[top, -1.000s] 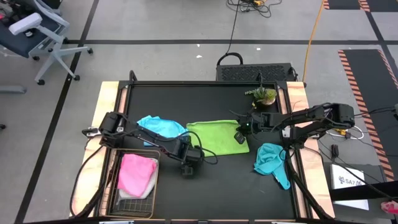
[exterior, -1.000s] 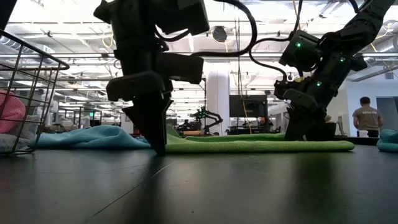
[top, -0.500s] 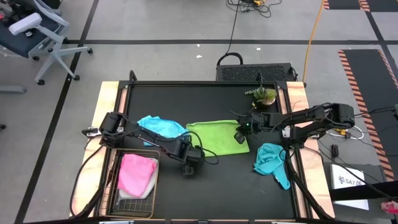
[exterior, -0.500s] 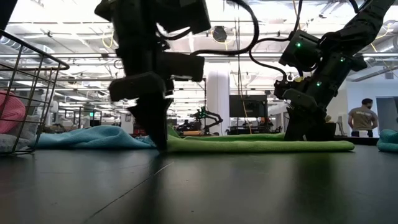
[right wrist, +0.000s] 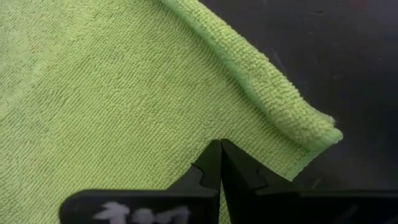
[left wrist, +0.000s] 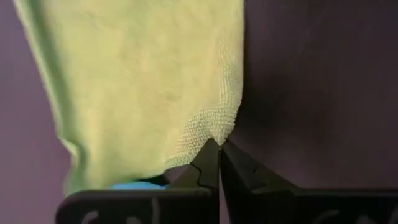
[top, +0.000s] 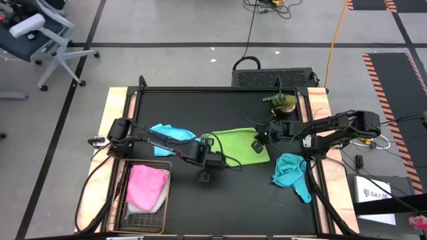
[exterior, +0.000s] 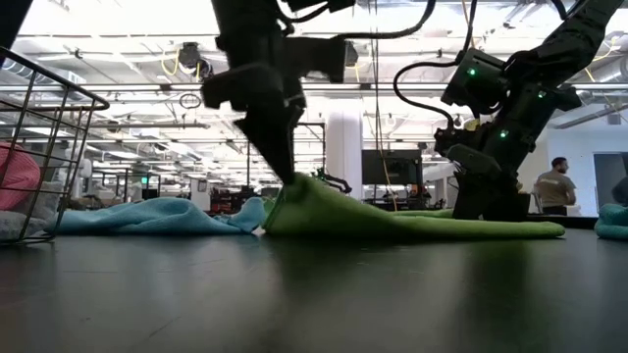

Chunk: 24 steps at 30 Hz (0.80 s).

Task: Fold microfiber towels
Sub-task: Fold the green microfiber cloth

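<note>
both jaws on lime green towel (top: 233,144)

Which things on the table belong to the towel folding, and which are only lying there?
Part of the job:
- lime green towel, pinched at one corner by the left gripper and pressed down by the right gripper
- light blue towel
- teal towel
- pink towel

Just lying about:
- potted plant
- wire basket, holding the pink towel
</note>
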### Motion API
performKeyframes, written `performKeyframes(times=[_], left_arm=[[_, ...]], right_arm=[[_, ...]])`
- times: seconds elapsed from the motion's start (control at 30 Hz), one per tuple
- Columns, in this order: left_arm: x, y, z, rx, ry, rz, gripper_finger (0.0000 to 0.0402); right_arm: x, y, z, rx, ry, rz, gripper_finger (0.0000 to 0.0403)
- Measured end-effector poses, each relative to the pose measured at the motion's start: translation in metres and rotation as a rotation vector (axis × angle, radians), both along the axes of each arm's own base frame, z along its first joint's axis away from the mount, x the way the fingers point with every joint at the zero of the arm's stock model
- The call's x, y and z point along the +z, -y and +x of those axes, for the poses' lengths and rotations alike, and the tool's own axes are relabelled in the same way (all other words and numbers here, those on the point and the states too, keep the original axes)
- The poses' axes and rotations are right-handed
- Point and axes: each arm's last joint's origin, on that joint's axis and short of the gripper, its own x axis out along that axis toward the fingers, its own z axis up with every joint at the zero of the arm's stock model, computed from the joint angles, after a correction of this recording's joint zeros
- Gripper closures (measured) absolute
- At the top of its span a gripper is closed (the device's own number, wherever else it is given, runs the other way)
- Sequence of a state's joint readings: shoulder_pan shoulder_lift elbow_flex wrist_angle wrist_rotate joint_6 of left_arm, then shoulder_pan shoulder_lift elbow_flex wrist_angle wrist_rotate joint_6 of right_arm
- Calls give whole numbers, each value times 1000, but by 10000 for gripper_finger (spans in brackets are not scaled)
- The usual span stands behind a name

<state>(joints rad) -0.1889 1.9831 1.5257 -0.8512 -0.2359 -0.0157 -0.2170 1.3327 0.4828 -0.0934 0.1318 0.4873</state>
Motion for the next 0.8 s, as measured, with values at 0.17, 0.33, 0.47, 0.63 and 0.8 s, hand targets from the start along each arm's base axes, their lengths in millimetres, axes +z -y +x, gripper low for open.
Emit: performKeyframes(times=[0.17,0.33,0.47,0.63,0.8], left_arm=[[15,-16,9,-28,27,15,399],[18,-31,13,-42,34,28,400],[20,-40,17,-88,63,39,400],[24,-50,27,-176,148,37,401],[25,-65,31,-225,168,59,401]], right_arm=[[5,0,0,-5,31,-3,403],[34,0,2,-2,166,-34,403],[68,0,-4,-20,287,-91,403],[105,-2,-22,-73,372,-165,403],[123,-5,-41,-136,420,-191,403]])
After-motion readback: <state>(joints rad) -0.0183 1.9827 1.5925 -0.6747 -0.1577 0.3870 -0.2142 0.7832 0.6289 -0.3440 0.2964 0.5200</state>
